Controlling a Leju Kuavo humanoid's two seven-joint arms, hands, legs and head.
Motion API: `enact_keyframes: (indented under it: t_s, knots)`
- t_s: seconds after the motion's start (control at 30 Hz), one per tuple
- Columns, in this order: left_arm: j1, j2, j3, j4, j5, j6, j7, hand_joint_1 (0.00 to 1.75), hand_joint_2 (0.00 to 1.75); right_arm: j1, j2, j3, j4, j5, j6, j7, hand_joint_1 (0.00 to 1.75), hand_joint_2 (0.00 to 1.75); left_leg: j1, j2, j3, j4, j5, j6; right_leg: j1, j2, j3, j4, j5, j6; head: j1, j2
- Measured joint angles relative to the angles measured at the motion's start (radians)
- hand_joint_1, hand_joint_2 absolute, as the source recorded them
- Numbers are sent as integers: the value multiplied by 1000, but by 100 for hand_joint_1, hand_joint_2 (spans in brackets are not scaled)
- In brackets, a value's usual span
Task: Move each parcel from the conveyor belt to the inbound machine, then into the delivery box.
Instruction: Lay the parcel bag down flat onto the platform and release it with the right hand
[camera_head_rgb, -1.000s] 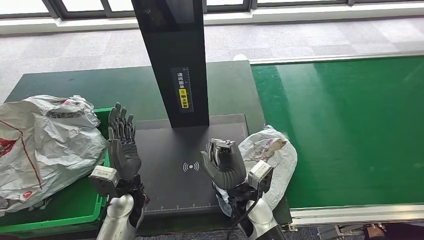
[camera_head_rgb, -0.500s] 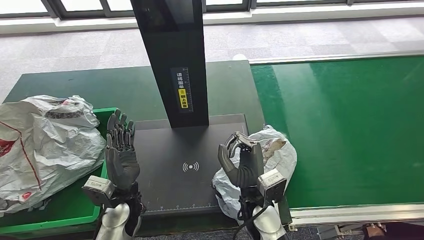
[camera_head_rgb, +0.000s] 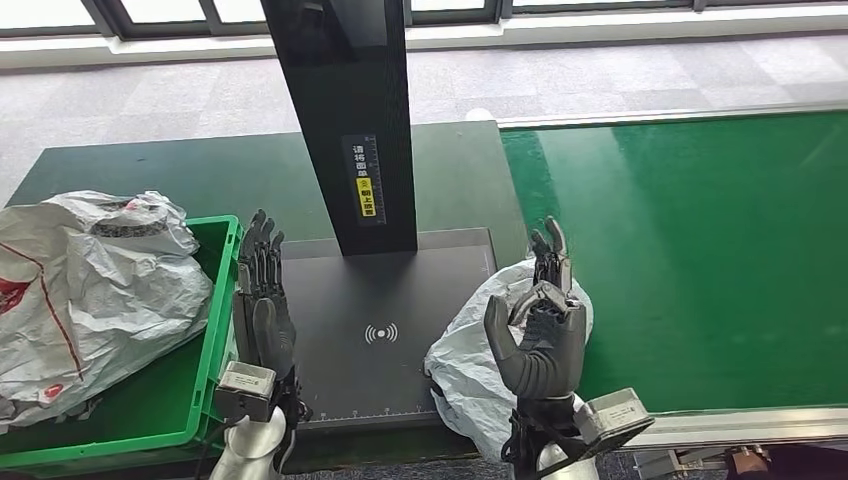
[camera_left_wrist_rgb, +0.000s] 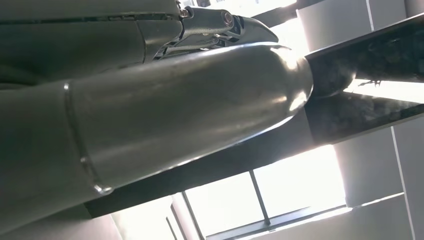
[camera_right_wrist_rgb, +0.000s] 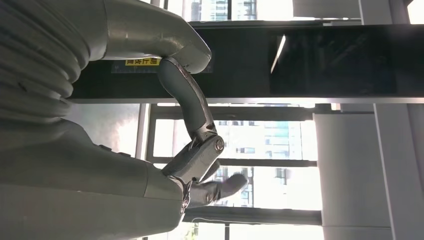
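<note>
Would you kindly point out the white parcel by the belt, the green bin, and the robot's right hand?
white parcel (camera_head_rgb: 470, 365): head view, crinkled lower left side.
green bin (camera_head_rgb: 222, 290): head view, right-hand rim.
right hand (camera_head_rgb: 540, 340): head view, back of the palm.

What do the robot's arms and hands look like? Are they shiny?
Yes! Both arms are smooth, shiny silver tubes. Each wrist carries a small silver-grey box, with thin black cables running beside it. The left hand and right hand are dark grey, with slim, darker jointed fingers and a thick grey thumb. Close up, you can see little silver pivots at the bends and a ribbed grey cover behind the hand.
</note>
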Motion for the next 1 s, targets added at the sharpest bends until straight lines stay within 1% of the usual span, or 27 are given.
enact_keyframes:
  t_s: [0.43, 0.5, 0.57, 0.63, 0.7, 0.8, 0.9, 0.93, 1.0]
  knots:
    - [-3, 0, -14, 0, -9, -5, 6, 0, 0, 12, -12, 0, -30, 0, -2, 1, 0, 175, 0, 0, 0, 0, 0, 0, 0, 0, 0, 0, 0, 0, 0, 0]
    - [-18, 5, -28, 9, -72, -44, 46, 0, 87, 16, -13, 0, -39, 1, -12, 1, 0, 175, 0, -1, 0, 0, 0, 0, 0, -1, 0, 0, 0, 0, 0, 0]
    - [-54, 20, -66, 42, -191, -106, 105, 0, 87, 23, -17, 0, -58, 4, -29, 1, 0, 175, -1, -2, 0, 0, 0, 1, 0, -2, 1, 0, 0, 1, 0, 0]
    - [-102, 33, -110, 102, -320, -139, 140, 0, 87, 35, -21, 0, -85, 8, -41, 1, 0, 175, -1, -3, 0, 0, 0, 1, 0, -2, 1, 0, 0, 1, 0, 0]
    - [-155, 41, -154, 183, -443, -137, 164, 0, 175, 51, -26, 0, -112, 10, -40, 1, 0, 175, -2, -2, 0, 0, 1, 1, 0, -1, 1, 0, 1, 2, 0, 0]
    - [-228, 49, -214, 308, -596, -113, 220, 0, 175, 68, -31, 0, -140, 10, -20, 1, 0, 175, -2, -1, 0, 1, 1, 1, 0, -1, 0, 0, 2, 3, 0, 0]
    - [-294, 52, -269, 440, -739, -105, 305, 0, 175, 74, -35, 0, -159, 10, 9, 1, 0, 175, -3, -1, 0, 1, 1, 1, 0, 0, 0, 0, 2, 3, 0, 0]
    - [-310, 53, -286, 480, -774, -105, 325, 0, 175, 74, -36, 0, -163, 9, 16, 1, 0, 175, -3, 0, 0, 1, 1, 1, 0, 0, 0, 0, 2, 3, 0, 0]
    - [-338, 53, -314, 558, -813, -104, 340, 0, 175, 74, -38, 0, -168, 9, 26, 1, 0, 175, -3, 0, 0, 1, 1, 1, 0, 1, 0, 0, 2, 3, 0, 0]
